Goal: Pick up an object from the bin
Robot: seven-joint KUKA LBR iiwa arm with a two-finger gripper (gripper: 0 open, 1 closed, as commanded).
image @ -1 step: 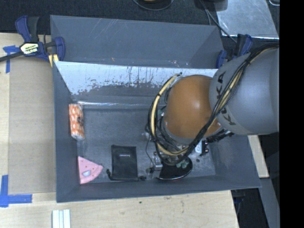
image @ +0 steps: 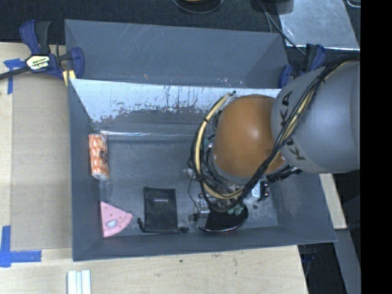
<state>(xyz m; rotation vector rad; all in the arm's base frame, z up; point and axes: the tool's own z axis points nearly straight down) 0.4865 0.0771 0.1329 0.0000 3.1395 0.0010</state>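
Gripper (image: 221,217) low by the bin (image: 184,247) near wall, under the arm's orange cover; jaw state cannot be told. Black rectangular pouch (image: 160,208) just left, long axis near-to-far.

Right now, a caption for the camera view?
Arm low in bin beside black pouch; pink wedge, orange packet at left.

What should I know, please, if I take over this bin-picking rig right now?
The tool: low in the bin, near its front wall, just right of the black pouch; whether it holds anything cannot be told.
An orange packet lies by the left wall, a pink wedge in the front left corner.
Done: nothing lifted clear. Left: grasp one thing and lift it out.
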